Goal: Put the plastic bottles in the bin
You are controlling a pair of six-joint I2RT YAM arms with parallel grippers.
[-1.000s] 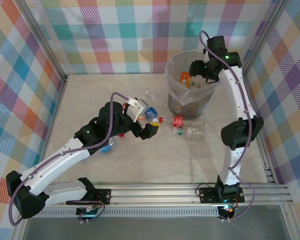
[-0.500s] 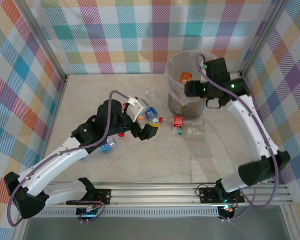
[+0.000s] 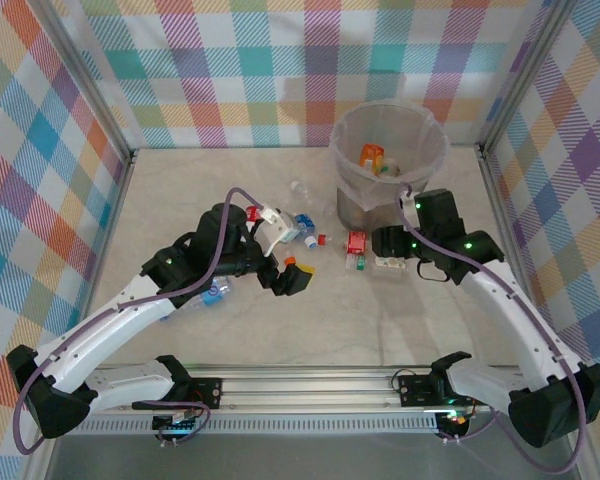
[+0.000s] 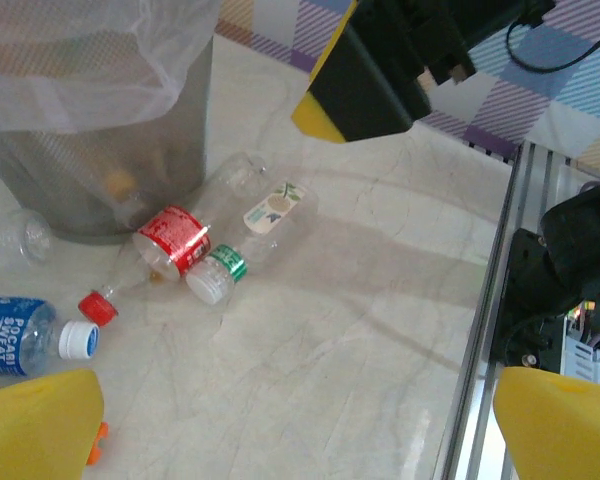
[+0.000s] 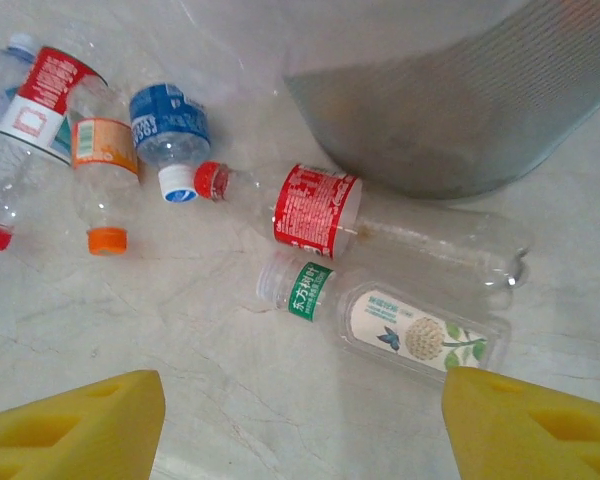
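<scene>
Against a second ago, the right gripper (image 3: 383,243) has left its place above the bin (image 3: 352,195) and now hangs well above the table (image 3: 400,320), just in front of the bin's near wall; its yellow fingertips (image 5: 80,425) stand wide apart with nothing between them; the left gripper (image 3: 290,277) has moved only a little, slightly nearer the arm bases, and its fingers are likewise spread and empty; the bottles on the table lie as they did; the bin stands upright at the far right of the table, its clear liner (image 4: 100,60) folded over the rim, and inside it lie an orange bottle (image 3: 370,155) and at least one more beside it, too small to tell apart; below the right gripper a red-labelled bottle (image 5: 317,210) lies on its side close against the bin's foot, and a green-banded bottle (image 5: 400,330) with a flower label lies just beside it, nearer the arms; further left a blue-labelled bottle (image 5: 170,130), an orange-capped bottle (image 5: 102,165) and a red-and-white-labelled bottle (image 5: 40,90) lie close together on the table
</scene>
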